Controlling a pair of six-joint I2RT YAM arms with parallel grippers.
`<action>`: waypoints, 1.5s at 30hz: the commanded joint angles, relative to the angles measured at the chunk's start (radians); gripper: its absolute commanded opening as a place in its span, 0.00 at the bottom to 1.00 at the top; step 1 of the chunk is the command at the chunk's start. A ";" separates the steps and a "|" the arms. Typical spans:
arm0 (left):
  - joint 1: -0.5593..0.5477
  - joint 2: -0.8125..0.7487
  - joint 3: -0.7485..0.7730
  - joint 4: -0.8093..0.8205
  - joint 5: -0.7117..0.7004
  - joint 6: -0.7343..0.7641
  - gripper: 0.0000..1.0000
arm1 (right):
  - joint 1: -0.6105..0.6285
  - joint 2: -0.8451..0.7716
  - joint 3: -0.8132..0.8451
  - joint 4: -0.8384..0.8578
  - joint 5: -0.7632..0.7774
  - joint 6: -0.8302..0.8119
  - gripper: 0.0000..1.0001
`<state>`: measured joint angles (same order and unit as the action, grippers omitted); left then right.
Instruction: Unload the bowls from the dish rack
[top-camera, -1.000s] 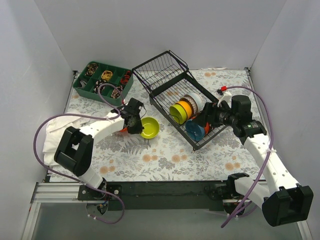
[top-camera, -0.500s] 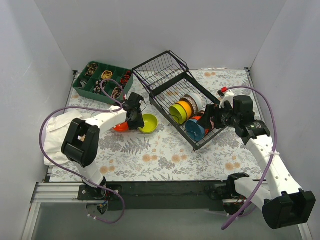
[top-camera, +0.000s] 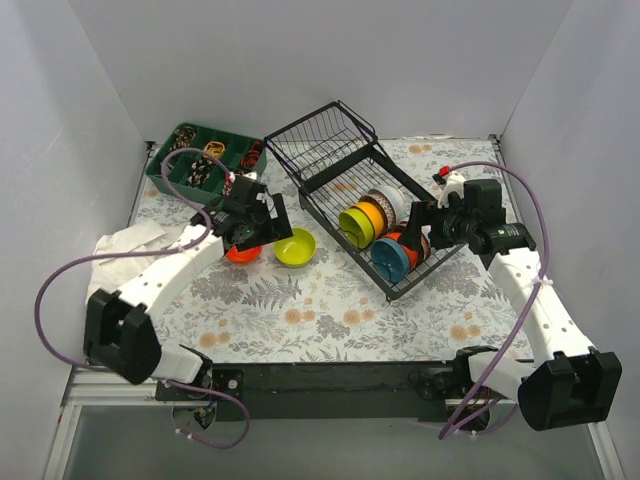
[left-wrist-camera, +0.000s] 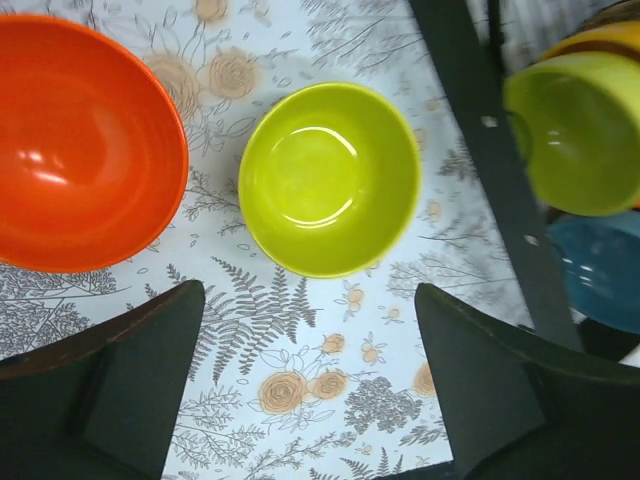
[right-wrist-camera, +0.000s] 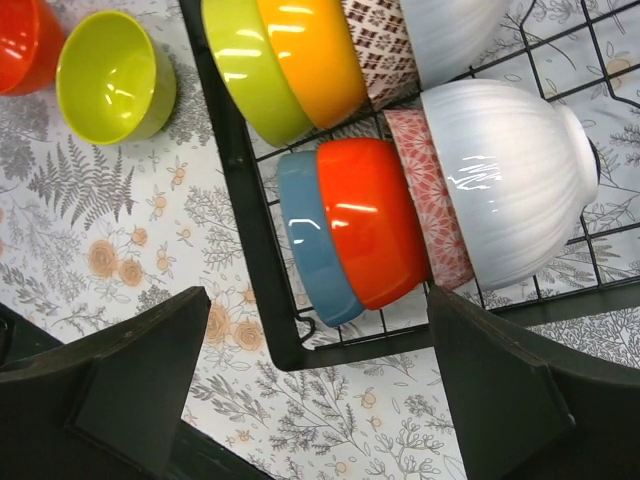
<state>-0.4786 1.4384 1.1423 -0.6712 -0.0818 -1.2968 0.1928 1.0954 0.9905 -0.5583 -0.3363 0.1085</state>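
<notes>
The black wire dish rack (top-camera: 330, 150) stands at the back middle of the table. Its near end holds two rows of bowls on edge: lime (right-wrist-camera: 240, 60), orange (right-wrist-camera: 310, 50), patterned and white, then blue (right-wrist-camera: 305, 240), orange-red (right-wrist-camera: 370, 215), pink-patterned (right-wrist-camera: 430, 190) and white (right-wrist-camera: 510, 180). My right gripper (right-wrist-camera: 320, 390) hangs open just above the blue and orange-red bowls (top-camera: 395, 255), touching nothing. On the table left of the rack sit an orange bowl (left-wrist-camera: 85, 140) and a lime bowl (left-wrist-camera: 328, 178), both upright. My left gripper (left-wrist-camera: 310, 380) is open above them, empty.
A green compartment tray (top-camera: 205, 160) with small items stands at the back left. A white cloth (top-camera: 120, 250) lies at the left edge under the left arm. The rack's black frame (left-wrist-camera: 480, 150) runs close to the lime bowl on the table.
My left gripper has opened and let go of the orange bowl, which now rests beside the lime bowl; the gripper has drawn up and back. The right gripper has shifted slightly over the rack.
</notes>
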 joint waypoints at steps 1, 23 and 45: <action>0.008 -0.233 -0.081 -0.022 -0.013 0.002 0.90 | -0.038 0.058 0.062 -0.017 -0.009 -0.043 0.99; 0.008 -0.831 -0.556 0.168 0.017 0.016 0.98 | -0.335 0.469 0.234 0.046 -0.363 -0.174 0.99; 0.006 -0.809 -0.561 0.180 0.024 0.028 0.98 | -0.340 0.610 0.178 0.055 -0.566 -0.286 0.98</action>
<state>-0.4786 0.6243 0.5823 -0.5068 -0.0658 -1.2858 -0.1436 1.7069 1.1927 -0.5186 -0.8215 -0.1570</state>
